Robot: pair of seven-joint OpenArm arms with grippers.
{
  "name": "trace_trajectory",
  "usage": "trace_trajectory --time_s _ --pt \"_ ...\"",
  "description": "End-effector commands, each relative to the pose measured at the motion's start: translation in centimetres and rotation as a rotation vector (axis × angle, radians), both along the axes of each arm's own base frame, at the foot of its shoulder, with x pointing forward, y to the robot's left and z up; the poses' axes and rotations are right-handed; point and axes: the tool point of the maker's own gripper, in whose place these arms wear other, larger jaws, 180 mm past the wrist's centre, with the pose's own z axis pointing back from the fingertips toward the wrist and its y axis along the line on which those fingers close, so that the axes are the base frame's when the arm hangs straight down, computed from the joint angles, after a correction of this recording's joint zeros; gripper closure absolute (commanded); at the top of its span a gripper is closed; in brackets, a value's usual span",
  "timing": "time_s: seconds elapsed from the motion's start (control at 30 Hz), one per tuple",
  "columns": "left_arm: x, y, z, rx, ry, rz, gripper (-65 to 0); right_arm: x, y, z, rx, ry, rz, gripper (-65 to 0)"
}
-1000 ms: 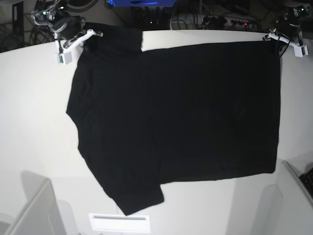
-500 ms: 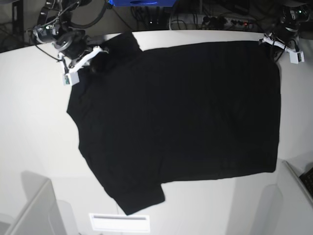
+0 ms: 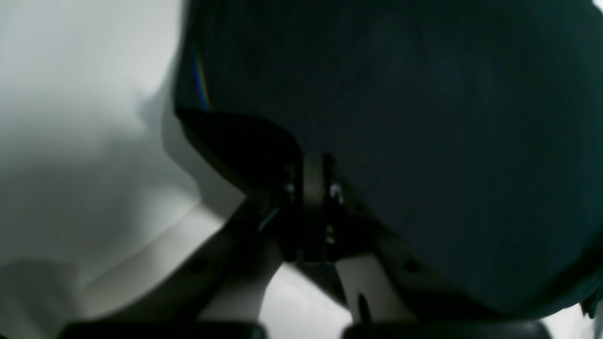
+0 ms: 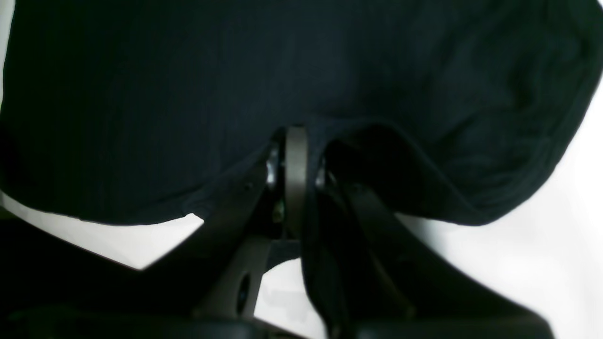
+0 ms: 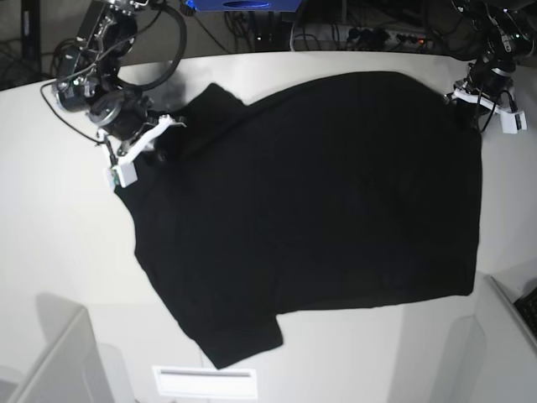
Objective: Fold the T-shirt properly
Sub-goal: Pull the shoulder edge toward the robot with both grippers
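Observation:
The black T-shirt [image 5: 319,201] lies spread on the white table [image 5: 50,235], plain side up, with one sleeve at the near left; no print or tag shows. My right gripper [image 5: 151,147] is at the shirt's far-left corner, shut on the cloth. In the right wrist view its fingers [image 4: 294,155] pinch a fold of the shirt [image 4: 188,94]. My left gripper [image 5: 477,105] is at the far-right corner, shut on the hem. In the left wrist view its fingers [image 3: 313,188] meet on the shirt's edge [image 3: 424,117].
Grey panels stand at the near-left [image 5: 50,361] and near-right [image 5: 503,336] corners. A white label [image 5: 204,382] sits at the front edge. Cables and a power strip [image 5: 386,38] run behind the table's far edge.
My right gripper has come toward the near side and slightly right, dragging the far-left corner and sleeve with it. My left gripper has come a little nearer with the far-right corner.

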Motion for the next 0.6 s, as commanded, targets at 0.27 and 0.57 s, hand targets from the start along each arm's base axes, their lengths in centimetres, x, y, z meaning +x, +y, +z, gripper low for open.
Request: trace_trajectory --time_s 0.27,0.57 --pt "2.1 1.2 1.9 0.003 -0.050 0.035 0.0 3.6 0.6 0.8 0.038 -0.035 0.021 0.0" --pt "3.0 3.3 3.3 0.000 -0.102 0.139 0.0 6.9 1.1 1.0 0.082 -0.048 0.023 0.0"
